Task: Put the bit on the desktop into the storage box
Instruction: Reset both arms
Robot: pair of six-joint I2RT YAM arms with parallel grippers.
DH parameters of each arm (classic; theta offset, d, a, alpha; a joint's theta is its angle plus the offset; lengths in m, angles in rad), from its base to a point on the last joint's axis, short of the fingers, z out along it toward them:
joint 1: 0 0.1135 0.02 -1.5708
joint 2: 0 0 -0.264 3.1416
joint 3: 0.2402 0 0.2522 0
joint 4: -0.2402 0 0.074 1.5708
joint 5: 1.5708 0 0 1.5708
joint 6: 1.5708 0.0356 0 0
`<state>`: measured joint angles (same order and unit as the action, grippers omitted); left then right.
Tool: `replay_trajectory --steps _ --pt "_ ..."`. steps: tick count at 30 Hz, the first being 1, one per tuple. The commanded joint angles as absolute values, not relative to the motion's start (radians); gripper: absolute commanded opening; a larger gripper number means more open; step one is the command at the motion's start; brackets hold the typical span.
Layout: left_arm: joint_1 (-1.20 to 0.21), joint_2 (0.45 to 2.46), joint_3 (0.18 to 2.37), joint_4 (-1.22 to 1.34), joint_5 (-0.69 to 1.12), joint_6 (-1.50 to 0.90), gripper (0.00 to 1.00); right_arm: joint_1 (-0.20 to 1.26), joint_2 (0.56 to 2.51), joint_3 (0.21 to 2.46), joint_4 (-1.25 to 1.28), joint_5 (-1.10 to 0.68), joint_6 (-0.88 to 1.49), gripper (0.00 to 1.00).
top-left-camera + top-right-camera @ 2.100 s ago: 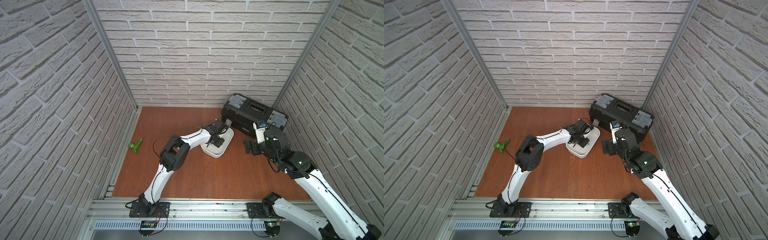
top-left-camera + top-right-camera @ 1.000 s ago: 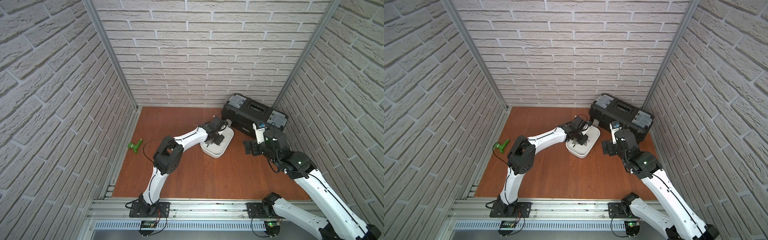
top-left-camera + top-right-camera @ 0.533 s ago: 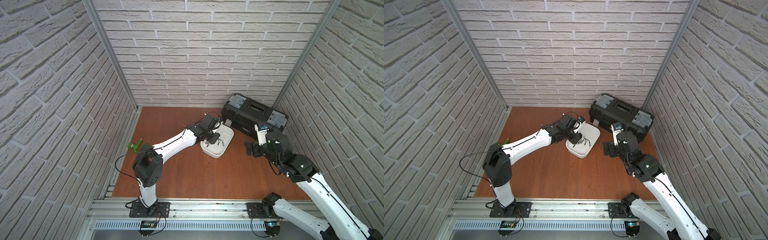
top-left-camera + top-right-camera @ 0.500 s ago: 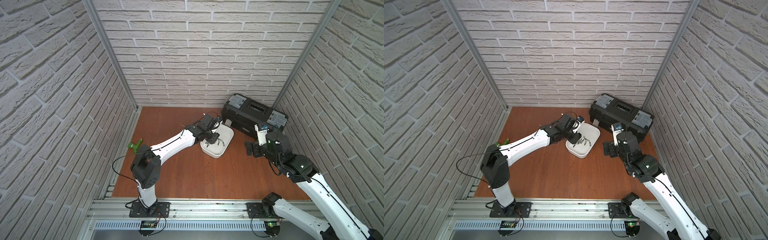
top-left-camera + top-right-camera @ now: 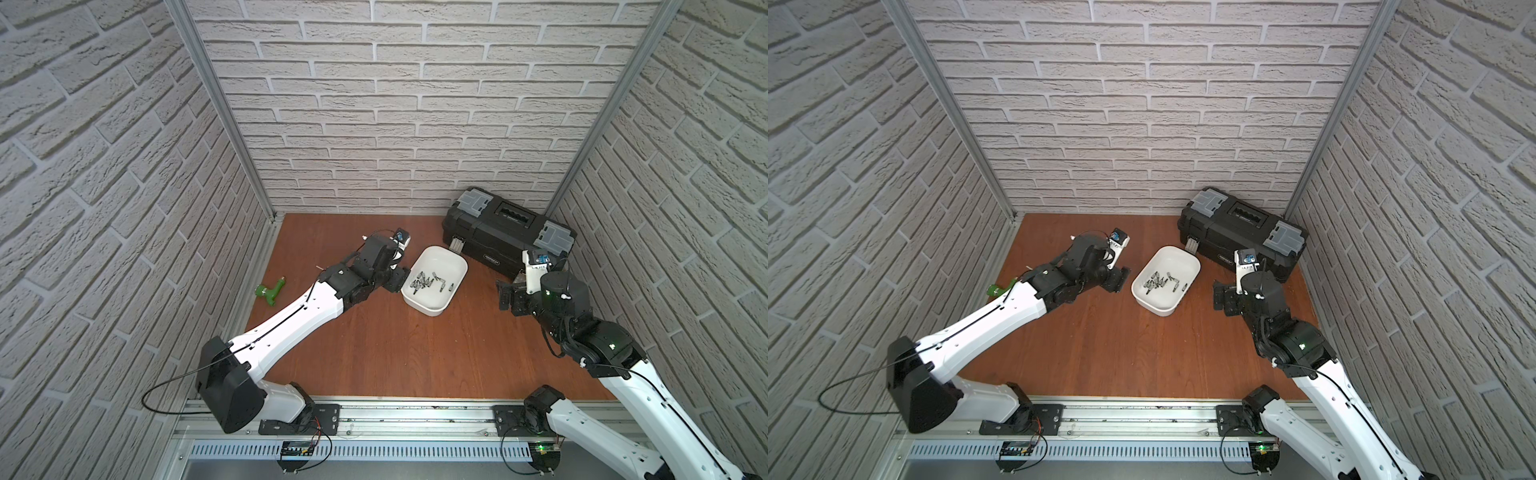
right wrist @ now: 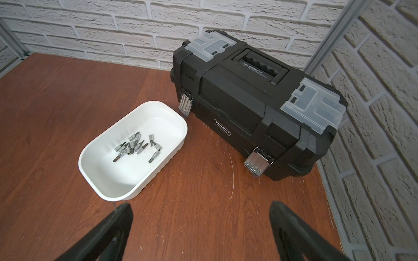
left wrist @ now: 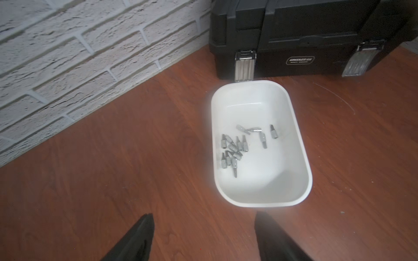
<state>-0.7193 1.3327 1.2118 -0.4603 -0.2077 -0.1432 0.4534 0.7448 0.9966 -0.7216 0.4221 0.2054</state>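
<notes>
Bits (image 7: 235, 149) heaped in white storage box (image 7: 260, 202) on desktop (image 7: 113, 180), just ahead of left gripper (image 7: 203, 237), spread wide, empty; right gripper (image 6: 201, 226) likewise released, box and black toolbox (image 6: 248, 101) ahead of it.

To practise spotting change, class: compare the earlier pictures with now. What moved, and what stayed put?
The left gripper pulled out of the storage box toward the robot's left. Its fingers now stand apart and empty beside it. The bits lie in the box. The right gripper, toolbox and green tool stayed put.
</notes>
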Motion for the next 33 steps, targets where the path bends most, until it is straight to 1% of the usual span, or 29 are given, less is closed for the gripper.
replay_trajectory --steps 1,2,4,6,7,12,16,19,23,25,27,29,33 --pt "-0.666 1.242 1.133 -0.424 -0.25 -0.199 0.79 0.451 0.711 0.957 -0.642 0.492 0.227 0.99" --pt "-0.649 1.22 1.113 -0.425 -0.253 -0.211 0.8 0.45 0.702 0.94 -0.627 0.496 0.225 0.99" --pt "-0.609 1.174 1.069 -0.429 -0.272 -0.241 0.9 0.45 0.674 0.892 -0.575 0.499 0.217 0.99" --pt "-0.571 1.132 1.025 -0.428 -0.279 -0.264 0.97 0.45 0.647 0.84 -0.524 0.501 0.213 0.99" --pt "-0.549 1.11 1.002 -0.424 -0.283 -0.274 0.98 0.449 0.633 0.811 -0.499 0.511 0.213 0.99" --pt "-0.439 1.037 0.919 -0.427 -0.305 -0.332 0.98 0.447 0.619 0.695 -0.431 0.633 0.254 0.99" --pt "-0.341 1.0 0.858 -0.419 -0.315 -0.371 0.98 0.436 0.658 0.614 -0.367 0.744 0.274 0.98" --pt "-0.266 0.979 0.798 -0.372 -0.338 -0.384 0.98 0.411 0.7 0.561 -0.286 0.779 0.256 0.98" --pt "-0.18 0.959 0.713 -0.28 -0.358 -0.392 0.99 0.359 0.758 0.474 -0.112 0.76 0.208 0.99" --pt "-0.144 0.953 0.675 -0.231 -0.393 -0.392 0.99 0.318 0.786 0.418 -0.008 0.747 0.224 0.98" --pt "-0.125 0.952 0.647 -0.197 -0.409 -0.392 0.98 0.268 0.812 0.372 0.09 0.713 0.24 0.98" --pt "-0.114 0.953 0.625 -0.166 -0.433 -0.387 0.98 0.207 0.843 0.387 0.086 0.667 0.248 0.99" --pt "-0.106 0.953 0.586 -0.09 -0.441 -0.345 0.98 0.128 0.941 0.36 0.227 0.608 0.216 0.99"
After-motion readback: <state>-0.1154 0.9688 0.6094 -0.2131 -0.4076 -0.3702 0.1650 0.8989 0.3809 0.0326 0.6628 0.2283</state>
